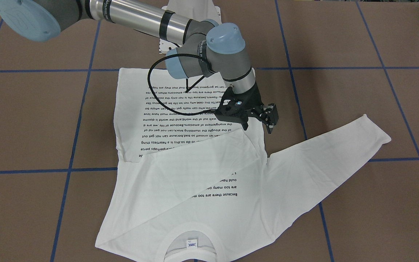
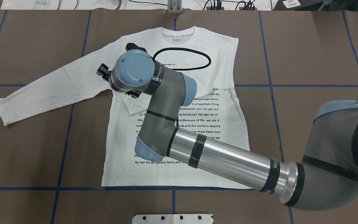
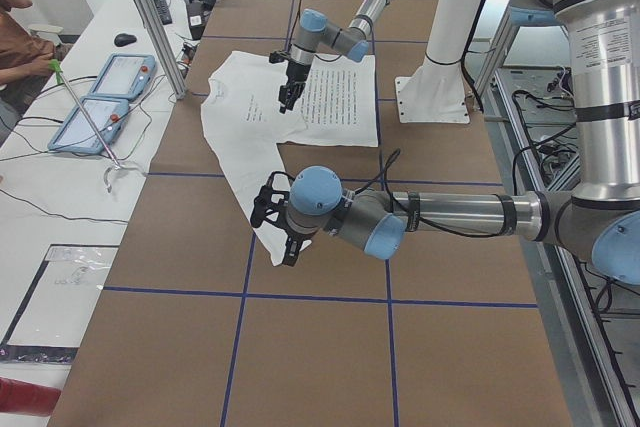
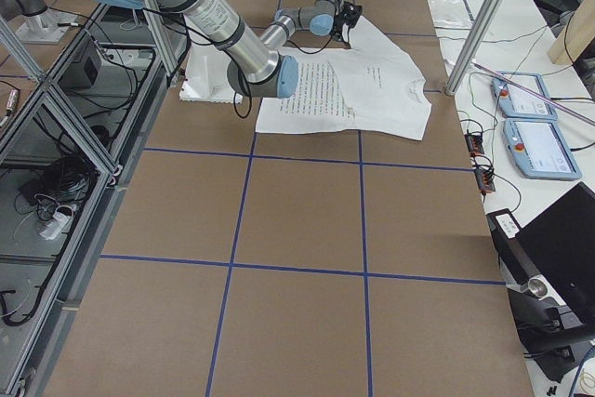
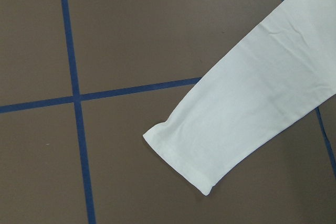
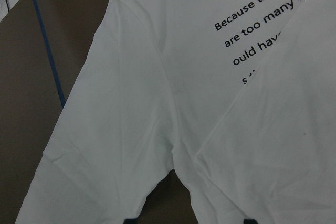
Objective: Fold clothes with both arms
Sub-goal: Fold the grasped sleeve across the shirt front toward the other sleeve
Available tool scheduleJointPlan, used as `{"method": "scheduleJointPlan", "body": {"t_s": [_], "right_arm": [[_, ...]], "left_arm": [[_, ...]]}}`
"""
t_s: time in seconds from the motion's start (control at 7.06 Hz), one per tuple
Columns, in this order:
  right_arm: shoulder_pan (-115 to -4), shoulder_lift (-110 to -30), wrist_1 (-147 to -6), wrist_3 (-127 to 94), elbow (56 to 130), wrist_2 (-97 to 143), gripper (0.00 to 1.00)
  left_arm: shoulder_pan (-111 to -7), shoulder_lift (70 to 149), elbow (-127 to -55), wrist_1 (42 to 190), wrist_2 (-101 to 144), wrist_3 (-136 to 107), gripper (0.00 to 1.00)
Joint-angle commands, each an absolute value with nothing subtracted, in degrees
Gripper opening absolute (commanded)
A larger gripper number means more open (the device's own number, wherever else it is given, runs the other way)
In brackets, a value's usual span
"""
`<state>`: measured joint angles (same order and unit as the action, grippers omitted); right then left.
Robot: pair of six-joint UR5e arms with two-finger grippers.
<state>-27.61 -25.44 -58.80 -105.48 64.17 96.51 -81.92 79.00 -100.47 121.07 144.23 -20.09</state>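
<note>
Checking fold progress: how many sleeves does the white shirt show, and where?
2. One white long sleeve lies stretched out on the brown table toward the robot's left; the other white sleeve is folded diagonally across the white shirt, covering part of its black printed text.

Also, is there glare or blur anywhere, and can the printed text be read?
Overhead exterior: a bright highlight along the right arm, the shirt print sharp. Right wrist: print crisp, readable. Left wrist: even light, sleeve cuff sharp. Exterior right: print too small to read.
</note>
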Motion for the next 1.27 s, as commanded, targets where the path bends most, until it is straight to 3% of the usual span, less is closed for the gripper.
{"method": "scheduleJointPlan", "body": {"t_s": [0.0,0.14,0.42,1.13], "right_arm": [[-28.99,-29.5,-69.81,-106.26,77.79,97.29,0.99],[-30.31,-33.88,-70.13,-106.17,83.44,98.51,0.99],[-31.46,-41.62,-69.96,-105.74,91.9,98.61,0.99],[-31.46,-43.15,-70.05,-106.08,93.25,98.26,0.99]], "left_arm": [[-74.22,81.28,-98.63,123.39,142.49,-32.46,0.99],[-68.7,82.95,-97.4,124.27,134.03,-36.7,0.99],[-66.01,87.97,-86.89,130.12,132.54,-39.9,0.93],[-64.61,92.36,-77.97,133.95,132.01,-41.57,0.85]]}}
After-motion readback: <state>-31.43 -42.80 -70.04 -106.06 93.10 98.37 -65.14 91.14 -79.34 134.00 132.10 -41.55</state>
